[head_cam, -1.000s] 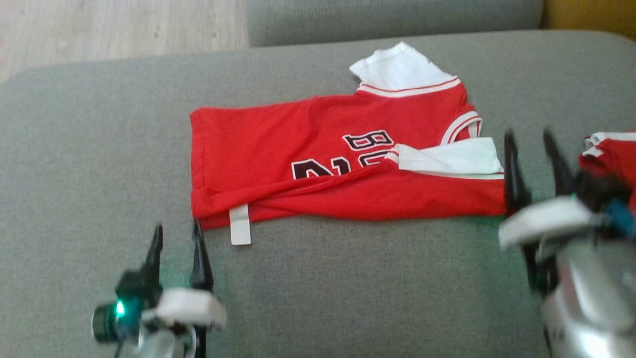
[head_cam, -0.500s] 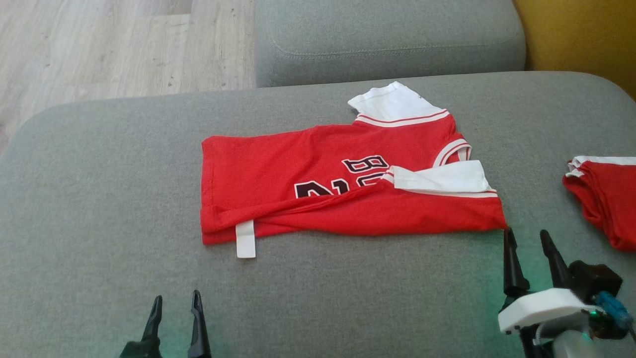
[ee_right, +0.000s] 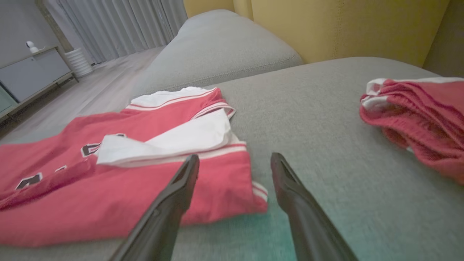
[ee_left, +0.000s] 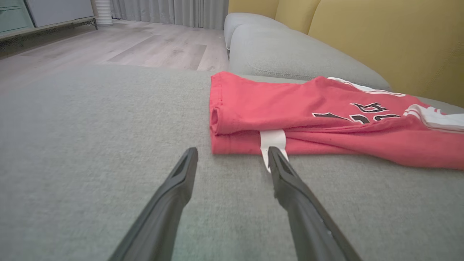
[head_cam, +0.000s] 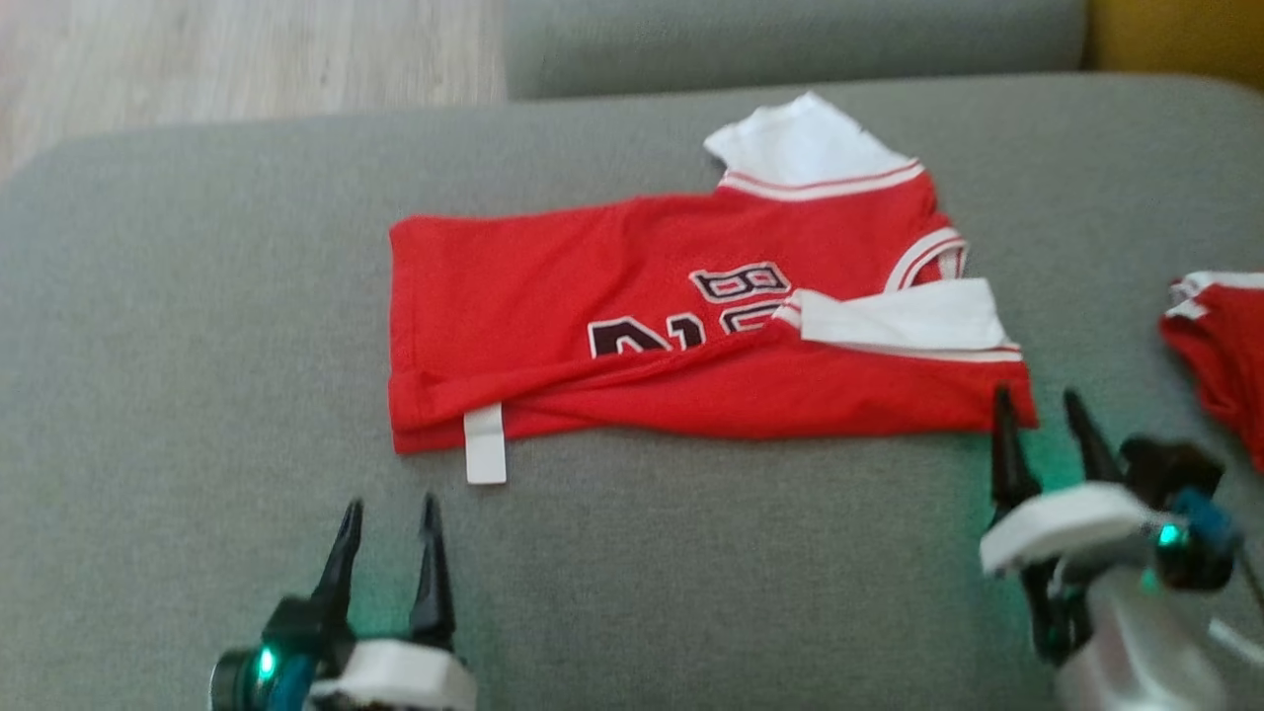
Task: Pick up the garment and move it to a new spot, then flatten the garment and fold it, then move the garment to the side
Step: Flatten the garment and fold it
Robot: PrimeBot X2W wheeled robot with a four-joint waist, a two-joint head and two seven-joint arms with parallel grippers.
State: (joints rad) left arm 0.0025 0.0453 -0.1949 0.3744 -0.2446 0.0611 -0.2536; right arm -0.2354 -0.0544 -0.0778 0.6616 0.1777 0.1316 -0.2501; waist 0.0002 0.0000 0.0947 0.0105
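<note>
You have the grey sofa cushion [head_cam: 197,346] as the work surface, and the red garment [head_cam: 612,296] lies across its middle. The garment's long axis runs left to right, parallel to the cushion's near edge. The hem end points toward the left edge, and the white sleeves and collar point toward the right edge. The near long side is already turned over on itself, so the garment looks part folded lengthwise.

A second red garment [head_cam: 1220,346] sits bunched at the cushion's right edge, well apart from the one you are working on.

Both hands are on the near side of the garment with their fingers pointing at it, and both are spread wide with nothing in them. Your right hand [head_cam: 1035,393] is the further forward of the two. Its tips are right at the garment's near right corner. In the right wrist view one finger crosses the red cloth while the other lies over bare cushion. Your left hand [head_cam: 390,504] is short of the near left corner, with a strip of bare cushion between its tips and the hem.

The small white label [head_cam: 484,444] sticks out from the near edge by that left corner. In the left wrist view one finger [ee_left: 286,177] lines up with it. I judge that the next move depends on the left arm reaching forward to its corner, so that both hands hold the same long edge.
</note>
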